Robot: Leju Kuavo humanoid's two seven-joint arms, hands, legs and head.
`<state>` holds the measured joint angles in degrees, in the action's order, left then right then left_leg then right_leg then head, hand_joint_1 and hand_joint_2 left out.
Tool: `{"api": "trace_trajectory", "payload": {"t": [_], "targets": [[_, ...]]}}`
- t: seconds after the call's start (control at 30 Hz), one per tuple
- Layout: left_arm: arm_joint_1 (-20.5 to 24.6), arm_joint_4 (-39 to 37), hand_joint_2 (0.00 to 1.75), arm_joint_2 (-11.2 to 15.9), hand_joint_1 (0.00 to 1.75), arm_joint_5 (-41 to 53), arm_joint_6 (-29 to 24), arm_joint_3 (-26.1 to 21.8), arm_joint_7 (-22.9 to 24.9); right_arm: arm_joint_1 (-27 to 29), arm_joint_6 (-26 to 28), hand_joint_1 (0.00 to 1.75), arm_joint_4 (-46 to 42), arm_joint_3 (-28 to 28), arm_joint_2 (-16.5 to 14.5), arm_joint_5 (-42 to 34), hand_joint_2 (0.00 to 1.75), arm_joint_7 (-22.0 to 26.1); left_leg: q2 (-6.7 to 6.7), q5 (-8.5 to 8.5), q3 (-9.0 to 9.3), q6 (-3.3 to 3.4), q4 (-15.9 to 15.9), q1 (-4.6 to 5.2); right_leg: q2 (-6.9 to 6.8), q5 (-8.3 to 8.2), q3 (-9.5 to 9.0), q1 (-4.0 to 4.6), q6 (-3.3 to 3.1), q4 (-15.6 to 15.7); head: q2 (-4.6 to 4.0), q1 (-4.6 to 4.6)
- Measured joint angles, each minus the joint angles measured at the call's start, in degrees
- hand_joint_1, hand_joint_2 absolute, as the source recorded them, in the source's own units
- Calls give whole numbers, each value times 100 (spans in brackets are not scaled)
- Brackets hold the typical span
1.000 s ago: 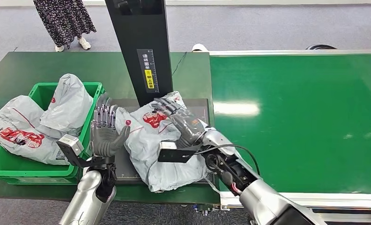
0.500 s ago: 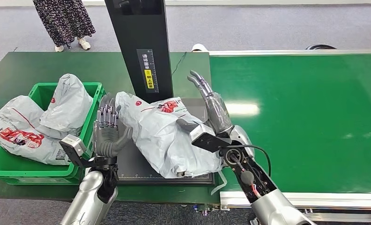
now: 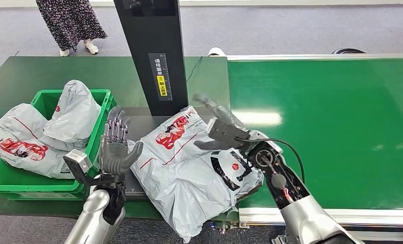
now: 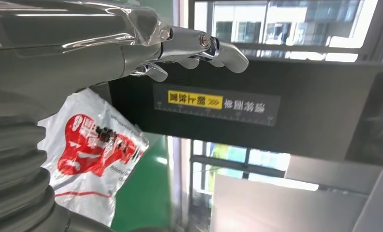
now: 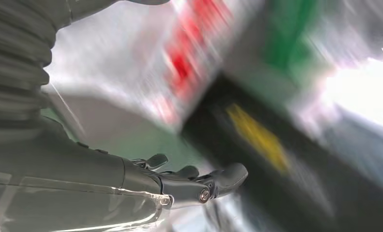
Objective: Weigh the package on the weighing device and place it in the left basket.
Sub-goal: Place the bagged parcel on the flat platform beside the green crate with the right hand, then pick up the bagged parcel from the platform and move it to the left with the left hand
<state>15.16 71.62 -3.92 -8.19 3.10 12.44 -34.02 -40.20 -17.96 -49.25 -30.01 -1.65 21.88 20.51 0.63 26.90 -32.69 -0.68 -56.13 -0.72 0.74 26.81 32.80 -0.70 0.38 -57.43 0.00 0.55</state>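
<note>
Right hand (image 3: pixel 221 133) is seen with fingers spread, moving beside the package (image 3: pixel 189 168), which lies on the weighing device (image 3: pixel 138 114) overhanging its near edge; the left hand (image 3: pixel 115 150) is raised open just beside it. Weighing appears to be in hand, and next a firm grasp is called for to carry the package to the left basket (image 3: pixel 95 137) beyond the left hand.

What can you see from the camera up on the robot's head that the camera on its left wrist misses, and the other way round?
Only the head view takes in the green basket holding other bags, a person standing beyond the table, and the right hand at the grey package, which hangs partly over the table's near edge. Only the left wrist view shows bright windows behind the black post. Both show the left hand, fingers apart and empty, the package's red print, and the post's yellow label.
</note>
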Motion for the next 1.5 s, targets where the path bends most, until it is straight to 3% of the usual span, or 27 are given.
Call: {"api": "trace_trajectory", "payload": {"t": [0.1, 0.2, 0.33, 0.57, 0.9, 1.27, 1.4, 1.5], "targets": [[71, -38, 175, 7, 0, 46, 39, -11, 81, -331, -376, 0, 732, -325, -35, 99, 175, 20, 5, -3, -2, 2, 0, 0, -5, 0, -1, 0, 0, -1, 0, -1], [-7, 35, 175, 11, 0, 71, -24, -61, 111, -361, 540, 0, 912, -317, -81, -115, 175, 408, 3, -3, -3, 3, -1, 0, -5, 0, 2, 0, 0, -1, 0, 0], [-166, 175, 175, 7, 0, 168, -17, -88, 109, 173, 2025, 0, 102, 38, -72, -454, 175, 1003, 9, 1, -9, 2, -1, 1, -9, 6, 5, -1, 3, 1, 0, -1], [-163, 194, 175, -5, 0, 496, 79, -23, 201, 1105, 2901, 0, -1422, 707, -150, -803, 175, 1336, 4, 4, -7, 2, 0, 1, -6, 6, 6, -1, 3, 2, 0, 0], [-151, 250, 175, 63, 0, 1672, 290, 457, 584, 1799, 3014, 0, -2159, 1265, -380, -1615, 175, 1045, 5, 4, -6, 2, 0, 1, -6, 5, 5, -1, 3, 2, 0, -1], [-207, 266, 175, -28, 0, 1255, 449, 502, 462, 2859, 2821, 0, -2563, 1745, -445, -2050, 175, 716, 6, 5, -8, 2, 1, 1, -7, 6, 6, -1, 3, 2, 0, 0], [-182, 418, 175, -15, 0, 1998, 107, 550, 443, 3057, 2842, 0, -2800, 1825, -444, -2020, 175, 701, 5, 5, -7, 2, 1, 1, -7, 6, 7, -1, 3, 2, 0, 1], [22, 542, 175, 51, 0, 3012, 36, 738, 966, 3100, 2894, 0, -2915, 1874, -437, -1993, 175, 668, 6, 4, -7, 3, 0, 1, -8, 6, 6, -2, 3, 2, 0, -1]]}}
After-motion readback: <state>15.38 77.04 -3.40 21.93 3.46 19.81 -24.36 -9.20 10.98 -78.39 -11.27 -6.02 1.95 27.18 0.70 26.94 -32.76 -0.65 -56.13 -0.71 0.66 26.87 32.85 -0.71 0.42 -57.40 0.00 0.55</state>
